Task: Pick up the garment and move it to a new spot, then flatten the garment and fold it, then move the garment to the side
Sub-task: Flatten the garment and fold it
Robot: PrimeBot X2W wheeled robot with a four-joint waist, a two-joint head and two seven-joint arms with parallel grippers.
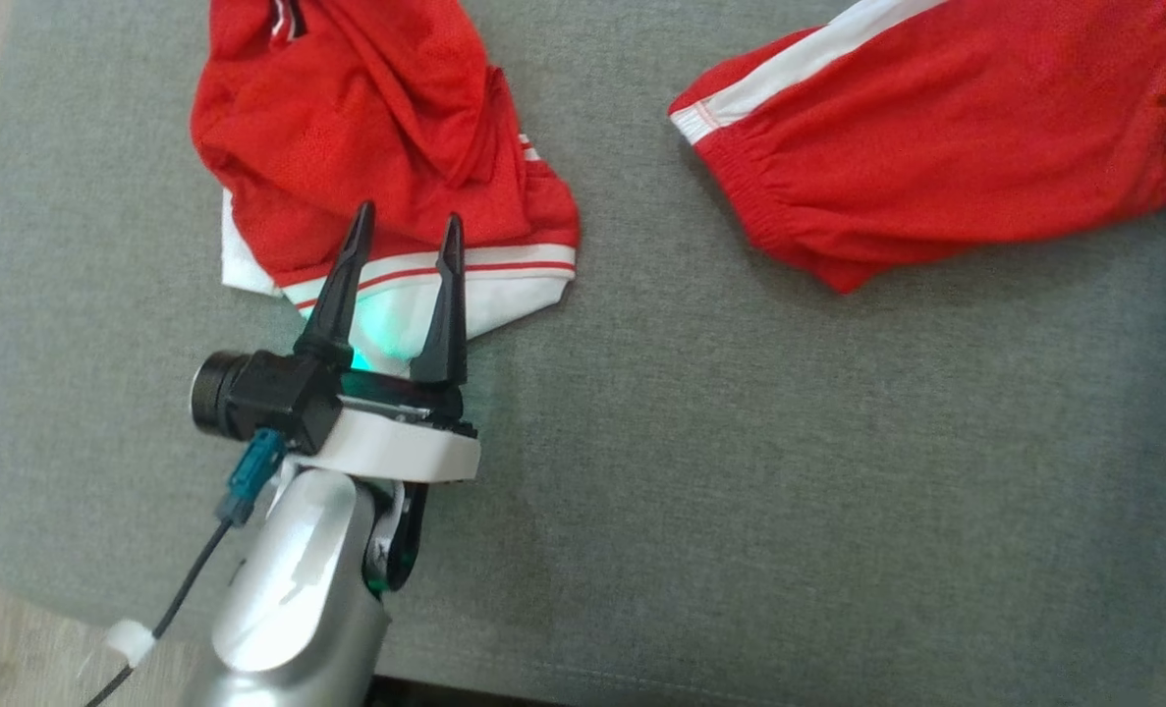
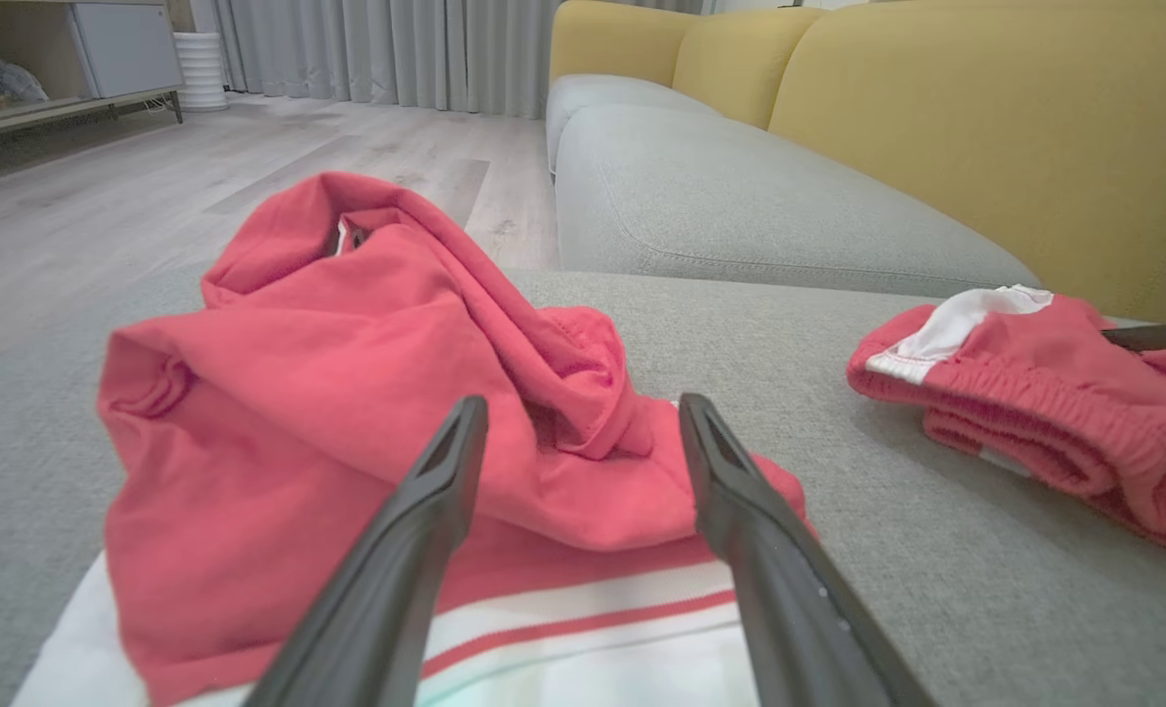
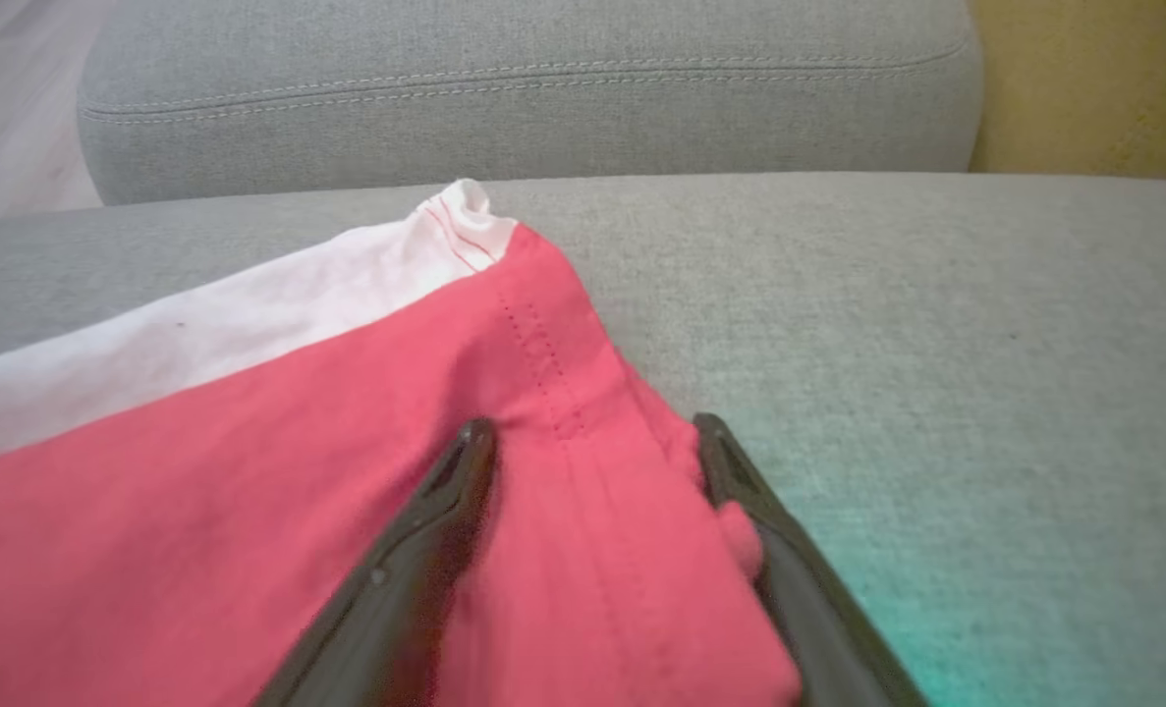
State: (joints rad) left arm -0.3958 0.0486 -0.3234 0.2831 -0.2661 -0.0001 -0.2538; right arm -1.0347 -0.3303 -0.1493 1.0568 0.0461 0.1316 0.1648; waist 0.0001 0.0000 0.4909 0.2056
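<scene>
Left gripper [image 1: 409, 212]: found wide open with nothing held, its fingertips set over the white-and-red striped hem of the crumpled red garment [image 1: 347, 118]. That garment is heaped at the left of the grey sofa cushion [image 1: 740, 491]. A second red garment [image 1: 936, 147] (white side stripe, elastic waistband) is laid well apart to the right. Right gripper [image 3: 592, 424]: fingers are parted, and a fold of red cloth is seen lying between them; no clamping is observed.
</scene>
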